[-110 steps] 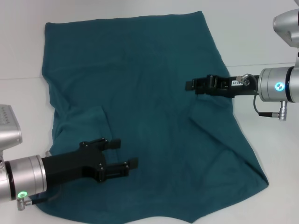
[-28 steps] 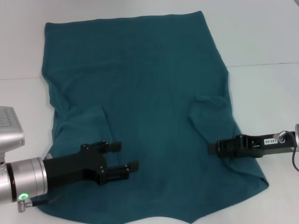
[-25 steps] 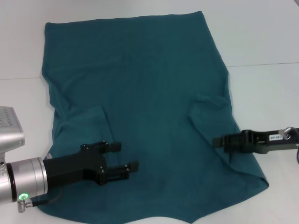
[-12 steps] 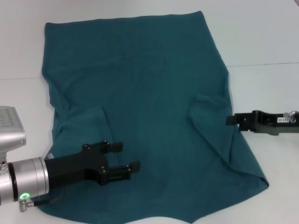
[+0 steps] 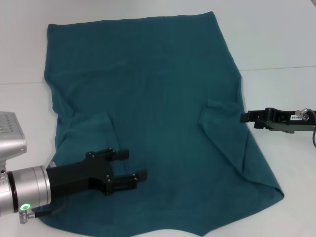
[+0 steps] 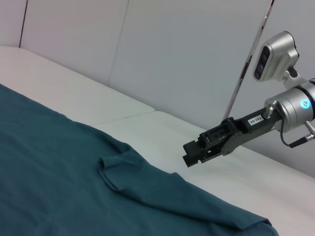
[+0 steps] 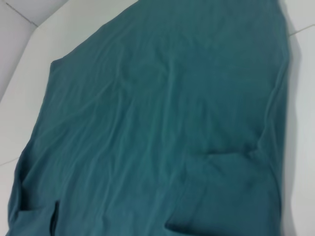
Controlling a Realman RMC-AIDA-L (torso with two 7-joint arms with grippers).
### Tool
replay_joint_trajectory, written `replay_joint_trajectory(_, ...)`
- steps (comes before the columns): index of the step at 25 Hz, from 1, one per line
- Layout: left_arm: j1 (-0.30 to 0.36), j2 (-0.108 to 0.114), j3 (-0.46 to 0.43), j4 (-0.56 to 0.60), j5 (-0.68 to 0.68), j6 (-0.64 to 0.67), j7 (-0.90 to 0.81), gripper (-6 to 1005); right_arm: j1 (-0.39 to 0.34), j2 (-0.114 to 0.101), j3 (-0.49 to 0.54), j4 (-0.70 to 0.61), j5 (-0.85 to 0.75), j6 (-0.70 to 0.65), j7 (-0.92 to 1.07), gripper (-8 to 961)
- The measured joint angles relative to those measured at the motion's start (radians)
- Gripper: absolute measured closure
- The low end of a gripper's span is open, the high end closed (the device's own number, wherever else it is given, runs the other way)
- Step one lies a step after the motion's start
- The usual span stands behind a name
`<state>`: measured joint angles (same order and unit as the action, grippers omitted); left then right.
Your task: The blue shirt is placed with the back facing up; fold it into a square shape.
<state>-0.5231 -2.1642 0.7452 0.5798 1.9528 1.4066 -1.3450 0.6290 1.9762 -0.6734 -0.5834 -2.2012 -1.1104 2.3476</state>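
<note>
The blue shirt lies flat on the white table with its plain side up and both short sleeves turned inward onto the body. My left gripper hovers open over the shirt's near left part, with nothing between its fingers. At the shirt's right edge my right gripper is level with the folded right sleeve and holds no cloth. The left wrist view shows the shirt and that right gripper above the bare table. In the right wrist view the shirt and the table around it appear.
The white table surrounds the shirt, with a seam line running across it. The shirt's near right corner is slightly rumpled. A grey wall panel stands behind the table.
My right gripper has drawn back off the shirt's near right part, moving away and to the right to the shirt's edge. The left gripper and the shirt have stayed put.
</note>
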Motion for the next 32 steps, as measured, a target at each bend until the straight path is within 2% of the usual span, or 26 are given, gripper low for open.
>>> replay_joint_trajectory(6, 0.0, 0.0, 0.001, 0.001, -0.002, 0.0, 0.001, 152, 0.005, 0.0, -0.007, 0.014, -0.006, 0.042, 0.002, 337)
replay_joint_trajectory(21, 0.001, 0.0, -0.005, 0.003, 0.0, 0.0, 0.001, 151, 0.036, 0.027, -0.063, 0.055, -0.008, 0.145, -0.005, 339)
replay_joint_trajectory(26, 0.0, 0.001, -0.006, 0.006, 0.0, 0.0, 0.001, 151, 0.038, 0.03, -0.064, 0.063, -0.008, 0.153, -0.005, 340)
replay_joint_trajectory(32, 0.0, 0.001, -0.006, 0.006, 0.002, 0.0, 0.001, 151, 0.037, 0.03, -0.064, 0.065, -0.008, 0.152, -0.005, 391)
